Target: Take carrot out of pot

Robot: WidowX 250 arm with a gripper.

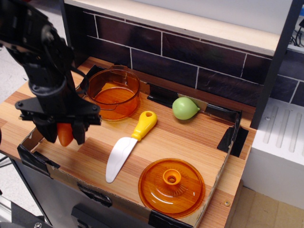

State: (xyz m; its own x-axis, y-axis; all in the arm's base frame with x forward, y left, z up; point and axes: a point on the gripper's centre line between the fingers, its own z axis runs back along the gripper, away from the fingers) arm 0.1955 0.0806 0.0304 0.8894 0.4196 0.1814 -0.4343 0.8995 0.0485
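The wooden counter (28,102) fills the lower view, backed by a wall of dark tiles (190,61) under a pale ledge. On the counter sits a shallow cardboard tray (40,130) with black-taped corners, its floor the same wood grain as the counter.

Over the tray's near-left part hangs the black robot arm (40,61), bulky and dark, reaching down from the upper left. At its lower end the gripper (65,134) has its two black fingers (78,130) pinched on the carrot (64,134), one on each side, and the orange tip pokes out below them (only the lower part of the carrot shows, the rest is hidden by the fingers). The carrot is outside the pot, held above the tray's left edge, well apart from the pot's rim.

The pot (114,92) stands in the tray's far-left corner, translucent amber and upright. Its lid (171,186), domed with a knob on top, lies flat near the tray's front edge, toward the right.

Between pot and lid lies a toy knife (127,147), its yellow handle pointing to the back and its white blade toward the front. Further back, near the right of the tray, rests the light green pear (185,108), lying on its side.
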